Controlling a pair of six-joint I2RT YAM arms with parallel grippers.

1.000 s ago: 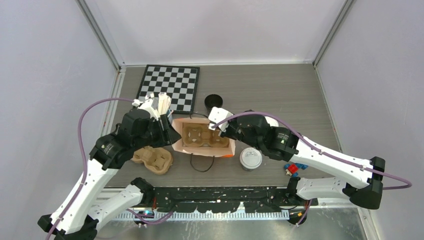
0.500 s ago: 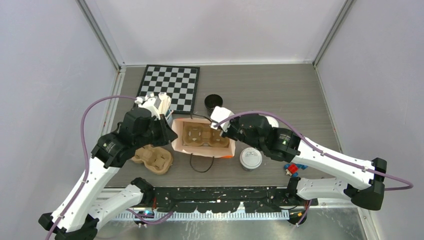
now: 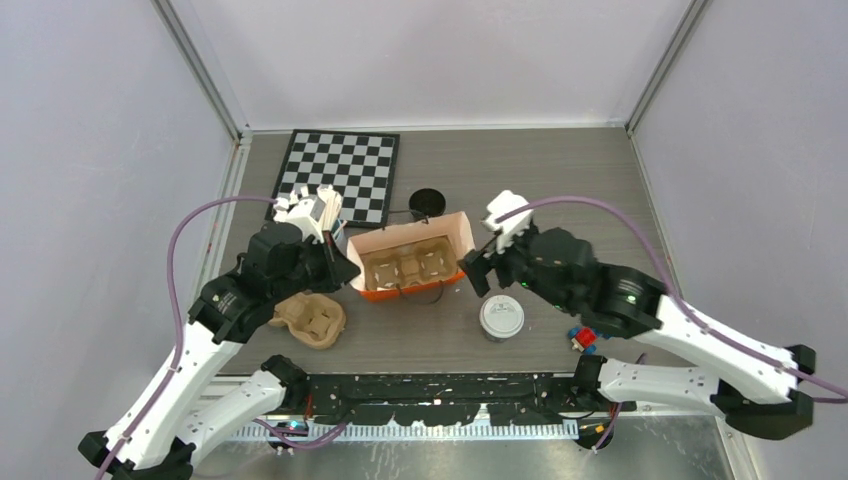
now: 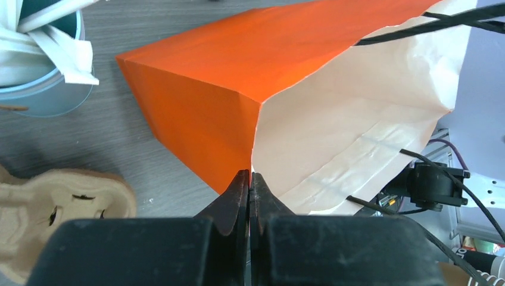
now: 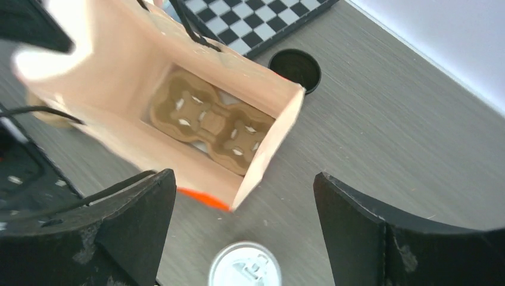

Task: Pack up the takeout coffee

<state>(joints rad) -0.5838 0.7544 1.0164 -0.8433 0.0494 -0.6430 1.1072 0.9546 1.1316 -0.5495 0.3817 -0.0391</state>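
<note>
Top external view: nearest the arm bases, a white-lidded coffee cup [image 3: 501, 316] stands on the table [image 3: 560, 190], well right of a spare cardboard cup carrier [image 3: 308, 318]. Just beyond, the left gripper [image 4: 250, 177] pinches the corner edge of the orange paper bag [image 3: 415, 233], which holds a second carrier [image 3: 405, 268]. The right gripper [image 5: 243, 179] hangs spread wide by the bag's right end. Farther back, an unlidded black cup [image 3: 427, 203] stands beside the chessboard [image 3: 340, 172].
</note>
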